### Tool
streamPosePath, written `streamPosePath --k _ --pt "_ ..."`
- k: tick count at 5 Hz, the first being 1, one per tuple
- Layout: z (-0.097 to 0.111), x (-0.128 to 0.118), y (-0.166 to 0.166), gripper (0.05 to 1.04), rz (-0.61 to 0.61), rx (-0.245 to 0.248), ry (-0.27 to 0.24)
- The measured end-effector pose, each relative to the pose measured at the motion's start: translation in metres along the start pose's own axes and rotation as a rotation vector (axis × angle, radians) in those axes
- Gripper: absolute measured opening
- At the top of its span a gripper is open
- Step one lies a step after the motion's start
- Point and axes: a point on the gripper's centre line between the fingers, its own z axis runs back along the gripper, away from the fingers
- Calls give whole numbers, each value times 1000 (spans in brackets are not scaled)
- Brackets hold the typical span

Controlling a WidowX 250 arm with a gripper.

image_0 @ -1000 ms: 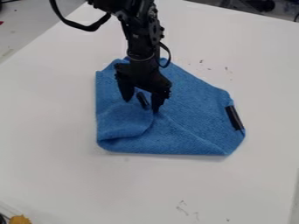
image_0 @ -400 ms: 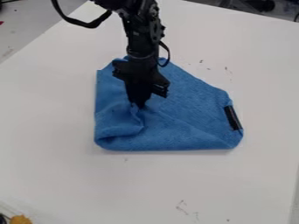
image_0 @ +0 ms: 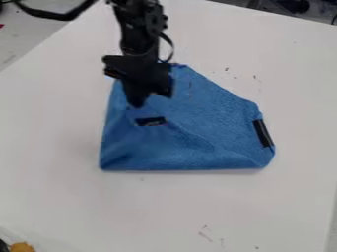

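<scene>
The black gripper (image_0: 137, 104) hangs over the upper left part of the blue cloth (image_0: 211, 123), shut on a pinched-up bit of it. Creases run down and outward from the fingertips. Just below and to the right of the tips, a short black strip (image_0: 151, 121) lies on the cloth. A second black strip (image_0: 263, 133) is at the cloth's right edge. The cloth lies partly folded, with a straight lower edge and a corner at lower left.
A white table (image_0: 217, 211) carries the cloth, with small dark marks at upper right and lower right. An orange-yellow object (image_0: 21, 247) stands at the bottom left corner. Dark items are behind the table's far edge.
The gripper closed on the cloth, then moved up and left with it. The cloth's left part is drawn along, its lower left fold has flattened, and the nearby black strip now lies sideways.
</scene>
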Motion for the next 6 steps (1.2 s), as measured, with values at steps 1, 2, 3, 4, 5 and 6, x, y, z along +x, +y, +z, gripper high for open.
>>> streamPosePath --k 1,2,3,4,5,6 --pt "6 -14 28 64 82 13 -30" --pt "-2 -38 58 64 178 18 -16" --pt "-9 -57 76 64 236 12 -5" --pt "-12 -69 89 87 262 18 6" --pt "-14 -83 106 246 269 66 28" --pt "-9 -85 126 512 227 117 42"
